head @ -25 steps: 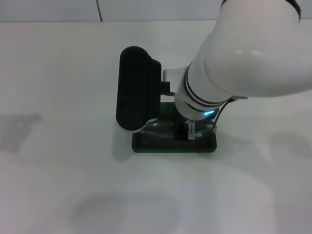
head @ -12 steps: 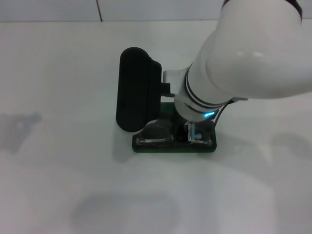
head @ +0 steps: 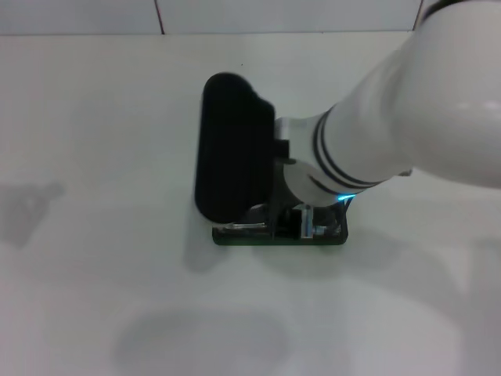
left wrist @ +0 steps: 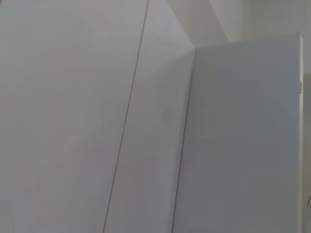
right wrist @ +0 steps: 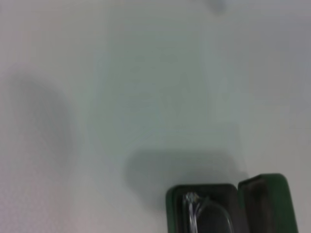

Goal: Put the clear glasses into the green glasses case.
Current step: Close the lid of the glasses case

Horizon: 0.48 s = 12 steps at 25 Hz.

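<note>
The green glasses case (head: 329,237) lies open on the white table at the middle of the head view, with only its near edge showing beneath my right arm. The clear glasses (head: 244,227) lie inside it, a lens rim glinting at the case's left end. My right gripper (head: 233,168), a long black body, hangs directly over the case and hides most of it. The right wrist view shows the case (right wrist: 176,203) with its lid (right wrist: 269,204) raised and the glasses (right wrist: 194,209) resting on the dark lining. The left gripper is out of view.
White tabletop (head: 94,157) surrounds the case on all sides, with a tiled wall seam (head: 159,16) at the far edge. The left wrist view holds only blank white panels (left wrist: 146,121).
My right arm has swung so that the black gripper sits a little further right and covers more of the case. The glasses have sunk lower into the case.
</note>
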{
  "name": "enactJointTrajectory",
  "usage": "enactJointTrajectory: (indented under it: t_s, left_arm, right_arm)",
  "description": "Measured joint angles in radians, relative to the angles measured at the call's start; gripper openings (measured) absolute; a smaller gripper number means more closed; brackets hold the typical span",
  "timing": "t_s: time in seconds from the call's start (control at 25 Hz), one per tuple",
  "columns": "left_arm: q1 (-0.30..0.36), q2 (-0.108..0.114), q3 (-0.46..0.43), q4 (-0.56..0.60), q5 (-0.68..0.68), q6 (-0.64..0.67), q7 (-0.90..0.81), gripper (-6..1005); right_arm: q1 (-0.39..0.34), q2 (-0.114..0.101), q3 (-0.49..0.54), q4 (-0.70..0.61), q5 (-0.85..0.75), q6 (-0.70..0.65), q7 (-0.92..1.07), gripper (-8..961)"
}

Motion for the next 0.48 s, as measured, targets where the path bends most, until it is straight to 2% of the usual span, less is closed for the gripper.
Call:
enactJointTrajectory:
  t_s: [0.08,0.2,0.4,0.48]
  left_arm:
    - [-0.004,0.002,0.000,0.001,0.000,0.001,-0.008,30]
    - [-0.011,0.005,0.000,0.002,-0.002,0.001,-0.023,30]
    - [-0.050,0.008,-0.001,0.003,-0.005,-0.001,-0.079,30]
    - [-0.062,0.008,-0.002,0.003,-0.006,-0.002,-0.101,30]
  right_arm:
    - [-0.049,0.000,0.040,-0.058,-0.001,-0.014,-0.024,107]
    - [-0.163,0.000,0.115,-0.171,0.006,-0.024,-0.094,107]
    - [-0.400,-0.005,0.252,-0.412,0.063,-0.049,-0.240,107]
    - [-0.485,-0.009,0.334,-0.481,0.143,-0.054,-0.317,107]
